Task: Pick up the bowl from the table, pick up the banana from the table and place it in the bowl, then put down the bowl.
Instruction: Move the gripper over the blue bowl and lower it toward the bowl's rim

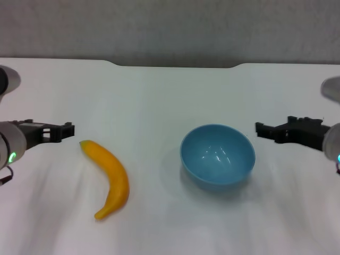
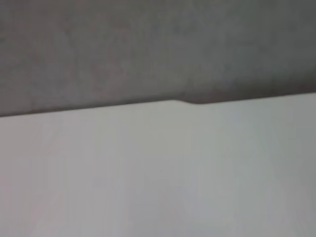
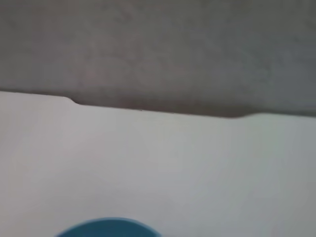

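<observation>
The light-blue bowl sits upright and empty on the white table, right of centre. Its rim also shows at the edge of the right wrist view. The yellow-orange banana lies on the table to the left of the bowl, well apart from it. My left gripper hovers at the left edge, just beyond the banana's upper end. My right gripper hovers at the right edge, just to the right of the bowl and apart from it. Neither gripper holds anything.
The table's far edge has a shallow notch with a grey wall behind it. The left wrist view shows only bare tabletop and that far edge.
</observation>
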You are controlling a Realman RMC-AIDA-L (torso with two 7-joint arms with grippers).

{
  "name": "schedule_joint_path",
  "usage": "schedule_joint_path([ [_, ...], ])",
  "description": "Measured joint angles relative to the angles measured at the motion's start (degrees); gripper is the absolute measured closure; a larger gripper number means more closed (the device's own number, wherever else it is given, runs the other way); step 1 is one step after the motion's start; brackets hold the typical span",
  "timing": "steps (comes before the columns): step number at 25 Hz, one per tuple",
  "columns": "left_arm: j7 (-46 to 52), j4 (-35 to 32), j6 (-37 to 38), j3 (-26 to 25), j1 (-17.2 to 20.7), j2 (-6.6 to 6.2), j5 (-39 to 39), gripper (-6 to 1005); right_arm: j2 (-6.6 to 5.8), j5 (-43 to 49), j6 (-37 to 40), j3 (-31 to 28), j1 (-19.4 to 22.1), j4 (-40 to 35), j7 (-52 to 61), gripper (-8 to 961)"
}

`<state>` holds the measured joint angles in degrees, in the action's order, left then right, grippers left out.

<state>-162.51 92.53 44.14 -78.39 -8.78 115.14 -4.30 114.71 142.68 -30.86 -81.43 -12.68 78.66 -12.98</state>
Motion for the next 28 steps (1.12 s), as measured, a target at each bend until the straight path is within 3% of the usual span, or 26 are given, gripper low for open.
schedule_joint_path([
  [6, -0.25, 1.44, 5.83, -0.53, -1.32, -0.33, 1.19, 107, -0.07, 0.42, -13.65, -7.84, -7.1, -3.6, 1.16, 57],
  [10, -0.28, 1.13, 8.54, -1.0, -2.73, -0.34, 2.71, 107, -0.05, 0.49, -17.98, -10.65, -11.4, -7.63, 0.8, 59],
  [17, -0.29, -2.78, 8.52, -1.16, -4.03, 0.93, 4.93, 107, 0.28, 0.0, -16.92, -9.51, -15.04, -13.15, 1.12, 62],
  [28, 0.0, -6.89, 5.92, -1.06, -4.88, 1.12, 4.59, 107, 0.38, -4.87, -10.2, -5.37, -23.22, -28.65, 0.62, 61],
])
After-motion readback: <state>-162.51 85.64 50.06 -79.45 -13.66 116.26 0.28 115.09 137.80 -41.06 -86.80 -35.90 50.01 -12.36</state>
